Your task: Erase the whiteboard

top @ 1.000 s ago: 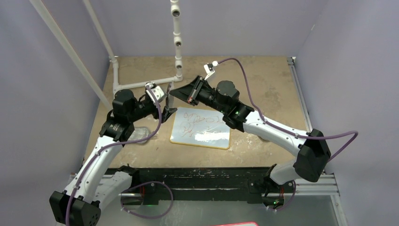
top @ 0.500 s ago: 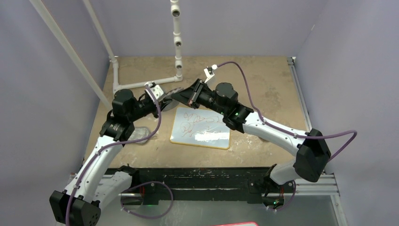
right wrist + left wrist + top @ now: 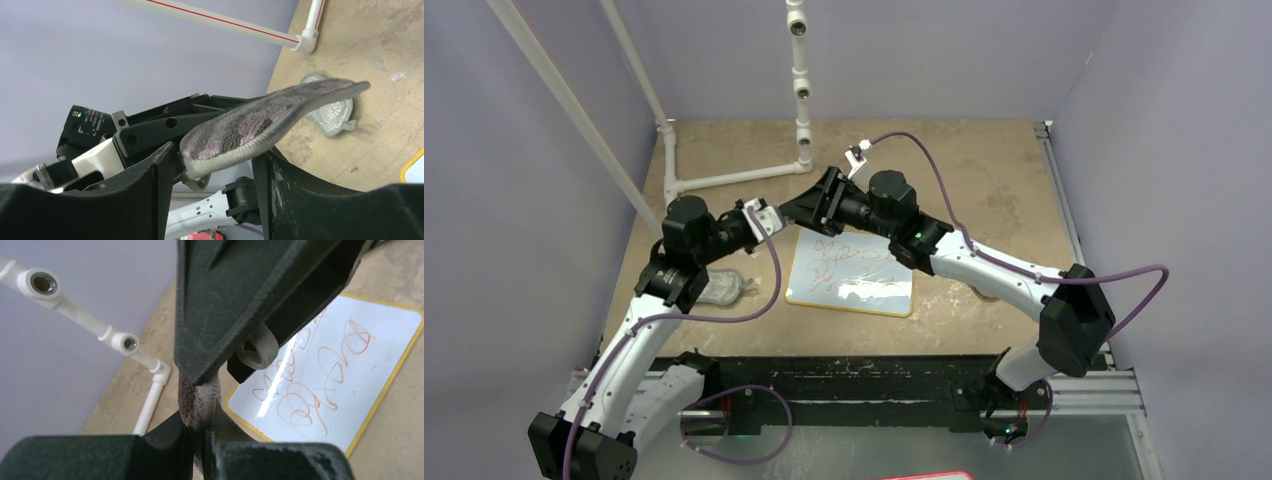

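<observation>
Pinching the edge of a grey cloth pad (image 3: pixel 260 117) in the left gripper (image 3: pixel 197 426), fingers pressed flat together on the cloth. Straddling that same pad with the right gripper (image 3: pixel 214 157), fingers spread wide and clamped on nothing; cannot tell whether either finger brushes the cloth. Held in the air, tilted, above the table (image 3: pixel 984 180) near the far-left corner of the whiteboard (image 3: pixel 854 285). Counting: two arms, two grippers, two grey pads, with one pinched and a second pad (image 3: pixel 724 288) lying flat on the table just beside the left elbow; one whiteboard; one white pipe frame (image 3: pixel 801 90) at the back. Lying flat mid-table, yellow-rimmed, covered in red scribbles (image 3: pixel 320 375), touched by neither gripper. Reaching in from both sides: left arm bent sharply and pointing right, right arm stretched long over the board's far edge and pointing left, tips meeting nose to nose.
</observation>
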Robot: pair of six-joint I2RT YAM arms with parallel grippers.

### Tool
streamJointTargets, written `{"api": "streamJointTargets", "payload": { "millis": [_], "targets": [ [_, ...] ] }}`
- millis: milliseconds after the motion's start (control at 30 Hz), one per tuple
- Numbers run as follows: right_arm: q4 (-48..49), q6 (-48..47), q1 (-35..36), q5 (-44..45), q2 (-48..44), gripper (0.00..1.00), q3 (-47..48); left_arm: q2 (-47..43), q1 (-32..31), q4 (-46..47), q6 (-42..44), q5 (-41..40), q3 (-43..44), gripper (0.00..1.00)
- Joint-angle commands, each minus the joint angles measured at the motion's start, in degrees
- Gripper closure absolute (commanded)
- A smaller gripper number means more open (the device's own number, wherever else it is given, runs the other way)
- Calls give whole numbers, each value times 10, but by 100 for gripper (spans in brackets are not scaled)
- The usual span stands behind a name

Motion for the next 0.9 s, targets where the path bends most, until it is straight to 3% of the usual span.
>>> {"api": "streamJointTargets", "payload": {
  "millis": [0,167,267,333,400,500,567,733,867],
  "targets": [
    [31,7,-2,-16,-1,42,23,-19,-1,2,99,-3,-19,100],
    [23,12,-2,-26,-1,53,18,-23,-1,-2,127,-10,-28,100],
    [24,18,-2,-28,5,71,15,-24,-1,-1,127,-3,-30,100],
    [16,17,-2,-33,15,88,20,-19,-1,1,107,-3,-25,99],
    [-13,0,-6,-26,21,100,30,-3,-1,-16,79,-5,-7,68],
    [-130,-76,-27,8,21,100,53,45,-1,-82,32,-27,40,33],
    [-227,-143,-57,13,23,100,66,78,-1,-130,4,-53,65,22],
    [-443,-310,-136,109,9,100,56,154,0,-205,-56,-121,96,15],
    [-530,-376,-171,146,9,100,31,188,0,-188,-108,-141,79,15]
  ]
}}
